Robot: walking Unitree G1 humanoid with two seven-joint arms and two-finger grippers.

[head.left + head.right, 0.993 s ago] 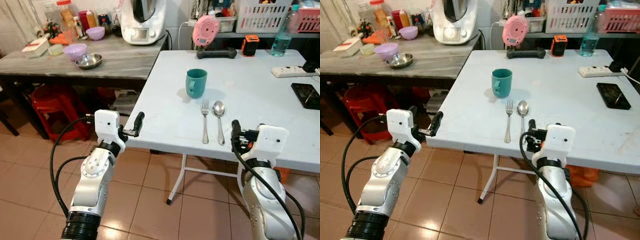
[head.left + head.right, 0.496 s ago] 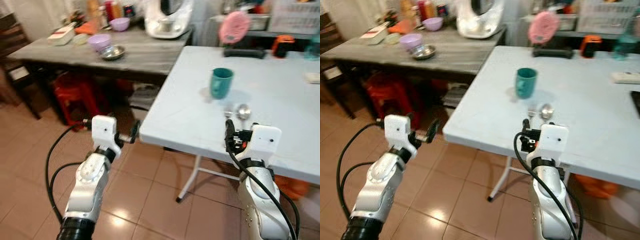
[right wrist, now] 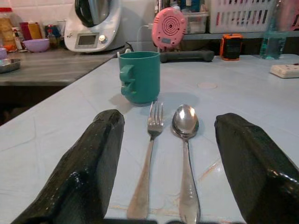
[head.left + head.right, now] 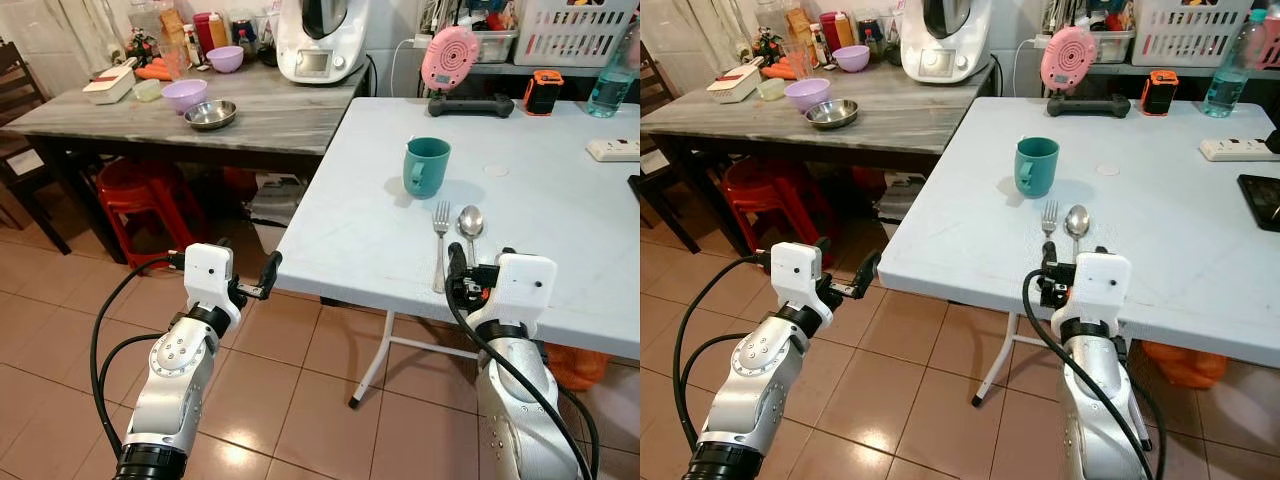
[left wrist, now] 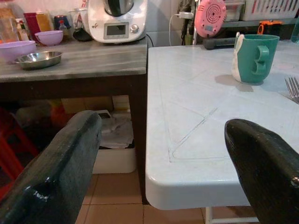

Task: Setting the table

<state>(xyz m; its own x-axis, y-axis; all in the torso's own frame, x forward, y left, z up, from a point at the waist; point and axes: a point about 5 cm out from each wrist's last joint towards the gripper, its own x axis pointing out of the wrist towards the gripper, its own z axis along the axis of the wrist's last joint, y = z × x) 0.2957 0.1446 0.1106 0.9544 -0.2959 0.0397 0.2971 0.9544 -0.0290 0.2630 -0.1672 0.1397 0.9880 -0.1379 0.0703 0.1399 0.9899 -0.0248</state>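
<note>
Fork, spoon and mug lay set on the pale table, both hands empty.

The fork (image 4: 440, 243) and spoon (image 4: 470, 230) lay side by side near the table's (image 4: 350, 220) front edge, with the teal mug (image 4: 425, 166) standing upright just behind them. The right hand (image 3: 163, 154) hovered low at that edge, fingers spread either side of the cutlery handles. The left hand (image 5: 159, 163) hung off the table's corner, fingers spread wide and holding nothing.

Counted on white table (image 4: 380, 220): 1 teal mug (image 4: 425, 166), 1 fork (image 4: 440, 243), 1 spoon (image 4: 469, 232). On grey table (image 4: 270, 110), left: 2 purple bowls (image 4: 184, 95), 1 steel bowl (image 4: 210, 114).
</note>
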